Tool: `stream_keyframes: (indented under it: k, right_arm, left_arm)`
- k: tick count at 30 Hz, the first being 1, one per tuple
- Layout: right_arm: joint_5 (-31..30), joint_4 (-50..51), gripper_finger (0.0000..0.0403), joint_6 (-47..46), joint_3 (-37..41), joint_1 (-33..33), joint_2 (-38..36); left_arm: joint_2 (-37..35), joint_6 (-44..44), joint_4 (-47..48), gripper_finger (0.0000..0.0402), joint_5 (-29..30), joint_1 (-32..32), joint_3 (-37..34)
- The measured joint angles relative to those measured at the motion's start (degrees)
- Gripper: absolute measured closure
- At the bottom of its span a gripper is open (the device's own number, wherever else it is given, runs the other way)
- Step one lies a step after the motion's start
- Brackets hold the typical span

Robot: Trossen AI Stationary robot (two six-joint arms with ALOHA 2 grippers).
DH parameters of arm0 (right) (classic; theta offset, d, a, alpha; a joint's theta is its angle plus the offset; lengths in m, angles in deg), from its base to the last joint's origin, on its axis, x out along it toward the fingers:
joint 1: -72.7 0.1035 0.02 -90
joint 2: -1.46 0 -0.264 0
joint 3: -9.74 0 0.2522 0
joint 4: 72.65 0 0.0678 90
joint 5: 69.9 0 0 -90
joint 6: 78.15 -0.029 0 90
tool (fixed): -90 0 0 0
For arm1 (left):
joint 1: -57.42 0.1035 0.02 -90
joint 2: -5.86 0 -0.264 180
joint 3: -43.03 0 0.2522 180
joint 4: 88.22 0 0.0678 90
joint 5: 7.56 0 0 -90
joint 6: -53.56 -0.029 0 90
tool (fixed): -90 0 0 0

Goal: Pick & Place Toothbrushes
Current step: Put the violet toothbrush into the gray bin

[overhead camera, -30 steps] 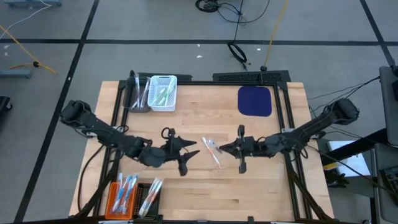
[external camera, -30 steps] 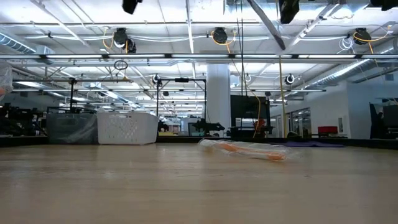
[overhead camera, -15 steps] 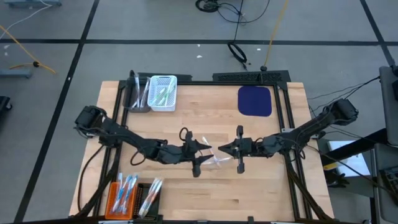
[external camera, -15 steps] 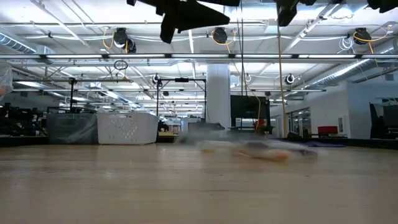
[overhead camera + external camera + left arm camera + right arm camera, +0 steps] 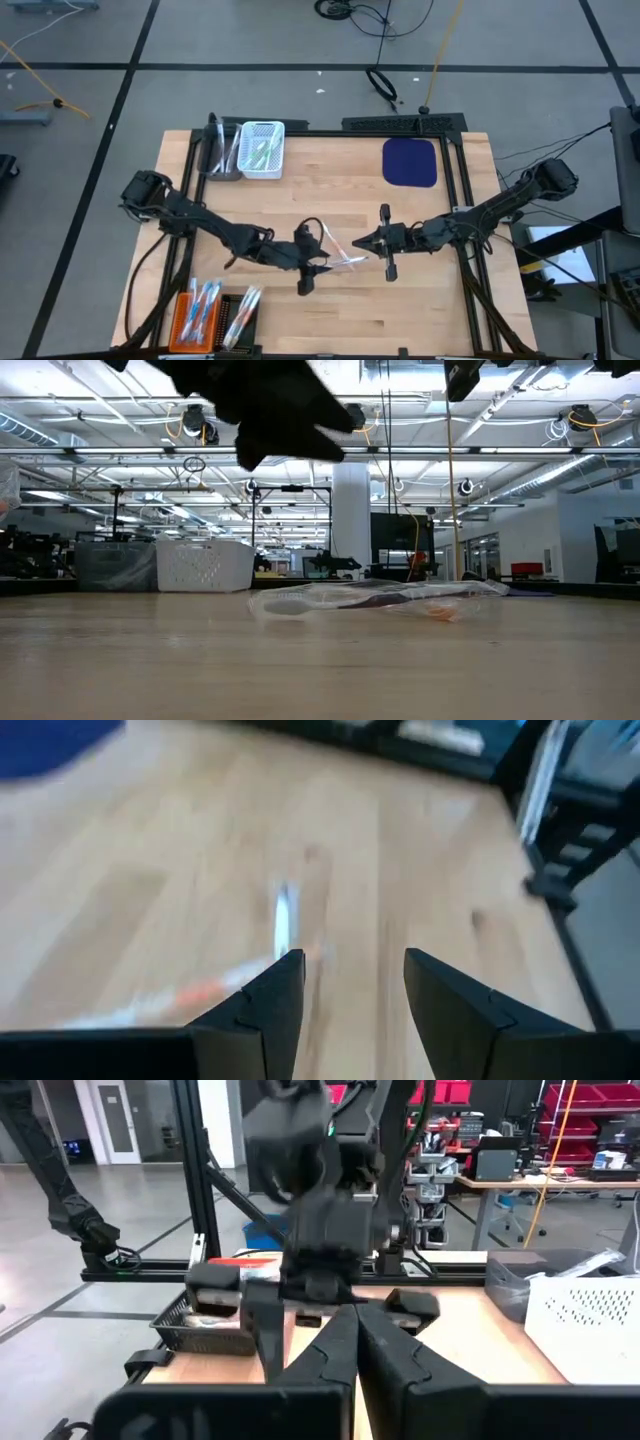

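**A:** Where is the wrapped toothbrush (image 5: 343, 262) now?

**B:** It lies flat on the wooden table (image 5: 420, 310), about in the middle, in a clear wrapper with an orange part inside. In the low view the wrapper (image 5: 375, 598) stretches across the boards.

**A:** And near the front edge, before the wrapped toothbrush?

**B:** There stand an orange basket (image 5: 191, 318) and a dark basket (image 5: 238, 318), side by side, to the left of it. Both hold other toothbrushes (image 5: 206, 299), blue and white in the orange one, orange-red and white in the dark one.

**A:** Which gripper is beside the wrapped toothbrush?

**B:** The left gripper (image 5: 309, 266) is at its left end, with the fingers spread to a moderate gap. In the left wrist view the two fingers (image 5: 268, 1005) stand apart and the toothbrush shows blurred just beyond them. I cannot tell if they touch it.

**A:** And the right gripper (image 5: 385, 243)?

**B:** It is just to the right of the wrapped toothbrush, with the fingers pressed together and nothing between them.

**A:** What is farther than the wrapped toothbrush?

**B:** A dark blue mat (image 5: 410, 162) to the back right, a white basket (image 5: 262, 150) with greenish toothbrushes to the back left, and a grey bin (image 5: 219, 158) touching the white basket.
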Motion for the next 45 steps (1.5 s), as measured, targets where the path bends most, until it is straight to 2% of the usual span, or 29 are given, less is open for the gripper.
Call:
stream_keyframes:
  k: [5,10,14,19,21,25,31,35,38,42,45]
  right_arm:
    - [-0.05,0.04,0.0403,0.00,0.00,0.00,0.00]
    - [0.66,2.84,0.0400,-2.51,-0.01,-0.34,-0.03]
    - [6.95,14.45,0.0401,-6.26,0.00,-1.50,0.02]
    - [8.60,27.64,0.0400,-9.19,0.03,-2.25,0.05]
    - [8.82,29.53,0.0393,-10.90,0.05,-2.27,1.02]
    - [13.09,29.21,0.0356,-12.17,0.01,-2.27,4.57]
    - [13.14,28.47,0.0276,-11.00,0.04,-3.50,11.72]
    - [13.13,27.92,0.0237,-11.76,0.04,-5.62,14.53]
    - [13.39,27.17,0.0216,-11.82,0.04,-6.75,15.77]
    - [17.70,25.50,0.0199,-13.28,0.04,-7.14,17.69]
    - [17.77,25.85,0.0193,-13.22,0.04,-6.85,17.74]
  left_arm:
    - [1.02,2.61,4.10,0.0227,-0.49,-0.51,-0.04]
    - [2.67,2.32,4.10,0.0227,0.36,-0.22,-0.07]
    - [2.52,2.78,5.97,0.0227,0.67,0.00,0.02]
    - [2.56,3.11,5.11,0.0227,0.63,-0.09,0.02]
    - [2.56,3.10,5.34,0.0227,0.62,-0.04,0.00]
    - [2.54,2.89,4.78,0.0227,0.67,-0.04,0.00]
    - [2.54,3.07,4.99,0.0227,0.65,-0.04,0.00]
    - [2.54,2.85,4.97,0.0227,0.67,-0.04,0.00]
    - [2.54,2.90,5.32,0.0227,0.67,-0.04,0.00]
    - [2.54,2.94,5.31,0.0227,0.67,-0.04,0.00]
    - [2.54,2.98,5.29,0.0227,0.67,-0.04,0.00]
